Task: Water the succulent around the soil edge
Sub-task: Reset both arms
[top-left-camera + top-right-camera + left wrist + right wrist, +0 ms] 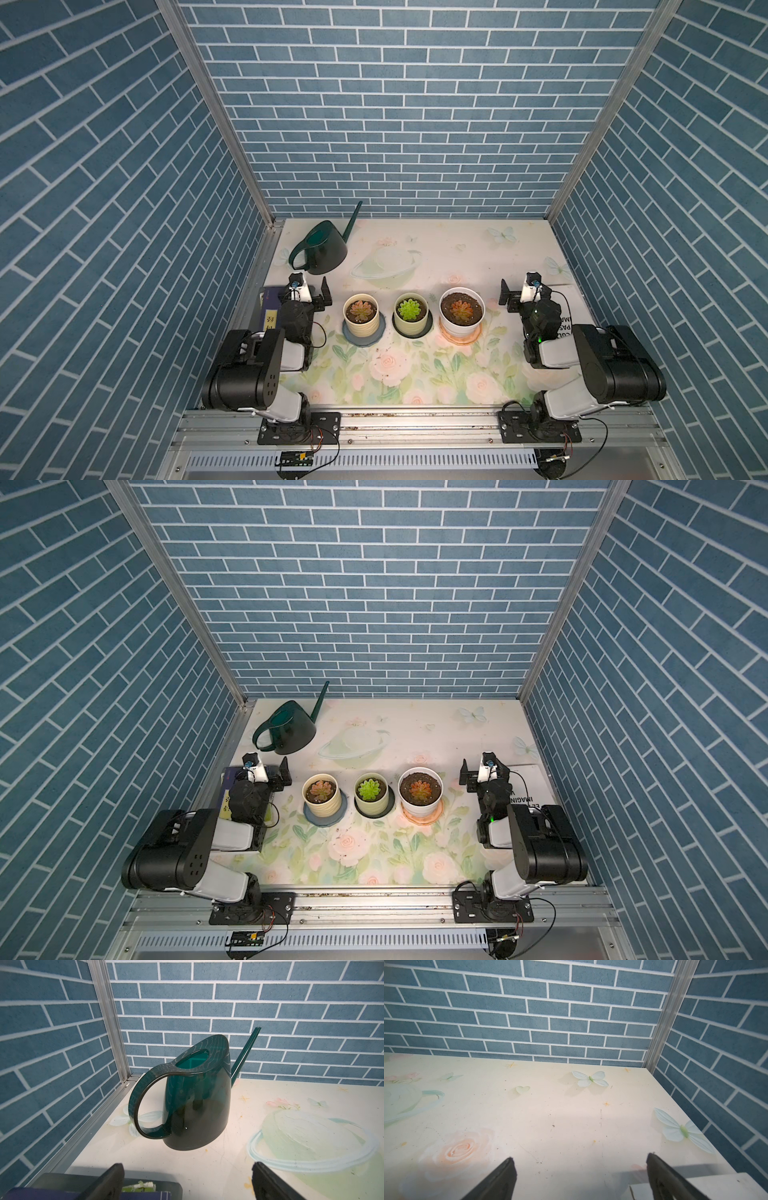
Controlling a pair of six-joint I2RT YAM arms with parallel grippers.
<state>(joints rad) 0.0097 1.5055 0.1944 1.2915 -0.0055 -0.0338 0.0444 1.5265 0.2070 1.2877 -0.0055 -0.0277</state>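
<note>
A dark book (269, 307) lies at the left edge of the table (457, 257), partly under the left arm. The left tool (187, 1168) hovers over that book's far end with its two fingers (113, 1178) wide apart and nothing between them. Just beyond it, in the far left corner, the dark green watering can (326, 251) stands upright on the table, touched by neither tool; its loop handle (143, 1105) faces the near left and its thin spout (246, 1053) slants up toward the back wall. In the left wrist view the can stands straight ahead of the open fingers, clearly apart from them.

To the right, three potted plants stand in a row across the middle of the table, each on its own saucer. First a ribbed cream pot (360, 326) with a pinkish succulent (360, 309), on a grey-blue saucer (361, 340). Next a pale green pot (409, 324) with a bright green succulent (409, 308), on a black saucer (428, 328). Then a wider white pot (461, 326) with a reddish succulent (460, 309) in dark soil, on an orange saucer (461, 338). The pots stand close together with gaps showing between their rims.

Right of the row, the right tool (581, 1159) hangs over bare table, fingers spread wide and empty. A white printed book (571, 297) lies at the right edge, partly under that arm
</note>
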